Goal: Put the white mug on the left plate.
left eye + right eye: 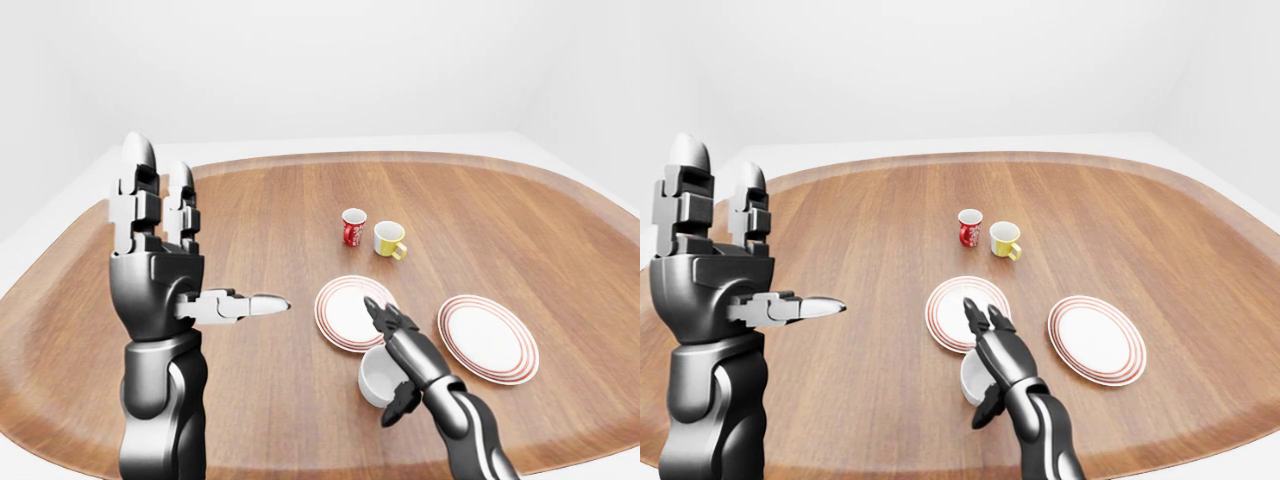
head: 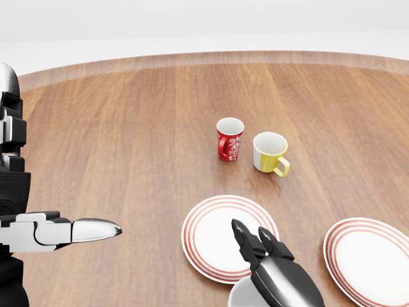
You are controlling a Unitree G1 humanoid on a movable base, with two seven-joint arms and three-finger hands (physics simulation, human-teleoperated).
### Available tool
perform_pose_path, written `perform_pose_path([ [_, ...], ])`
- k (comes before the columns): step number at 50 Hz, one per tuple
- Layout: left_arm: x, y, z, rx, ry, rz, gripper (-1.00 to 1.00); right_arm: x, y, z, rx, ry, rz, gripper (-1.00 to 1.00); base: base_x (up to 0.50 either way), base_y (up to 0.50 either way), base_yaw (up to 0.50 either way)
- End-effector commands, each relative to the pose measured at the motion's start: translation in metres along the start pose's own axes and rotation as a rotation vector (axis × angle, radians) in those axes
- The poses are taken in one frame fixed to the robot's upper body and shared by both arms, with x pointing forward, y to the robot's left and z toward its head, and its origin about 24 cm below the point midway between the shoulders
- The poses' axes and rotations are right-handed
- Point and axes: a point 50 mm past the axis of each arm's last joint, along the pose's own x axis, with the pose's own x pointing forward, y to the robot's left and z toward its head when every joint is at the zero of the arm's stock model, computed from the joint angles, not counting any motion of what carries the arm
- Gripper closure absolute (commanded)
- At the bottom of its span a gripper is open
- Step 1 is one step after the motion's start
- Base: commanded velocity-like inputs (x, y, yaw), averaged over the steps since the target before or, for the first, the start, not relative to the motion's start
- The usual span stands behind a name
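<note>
The white mug (image 1: 376, 378) stands on the wooden table just below the left plate (image 1: 338, 312), a white plate with red rings, in the left-eye view. My right hand (image 1: 384, 352) lies over the mug's right side. Its two fingers (image 1: 383, 315) stretch straight toward the plate and its thumb (image 1: 394, 408) hangs at the mug's near side, open and not closed round it. In the head view only the mug's rim (image 2: 238, 295) shows, under the hand. My left hand (image 1: 172, 262) is raised at the left, open and holding nothing, fingers upright and thumb pointing right.
A second red-ringed plate (image 1: 488, 338) lies to the right of the first. A red patterned mug (image 1: 353, 227) and a yellow mug (image 1: 389, 239) stand side by side above the plates. The table's curved edge (image 1: 300, 160) runs along the top of the views.
</note>
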Motion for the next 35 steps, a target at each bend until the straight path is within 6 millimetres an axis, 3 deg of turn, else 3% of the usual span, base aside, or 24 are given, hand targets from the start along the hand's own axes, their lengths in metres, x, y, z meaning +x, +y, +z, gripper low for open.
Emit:
perform_pose_path([
  [1, 0.0, -0.0001, 0.0, -0.001, 0.0, 0.0, -1.0, 0.0022, 0.0023, -0.0016, -0.019, 0.013, 0.013, -1.0, 0.0, 0.0, 0.0],
  [35, -0.0003, 0.0, 0.0004, -0.002, -0.001, -0.001, -1.0, 0.0101, 0.0034, -0.01, -0.053, 0.056, 0.024, -1.0, 0.0, 0.0, 0.0],
])
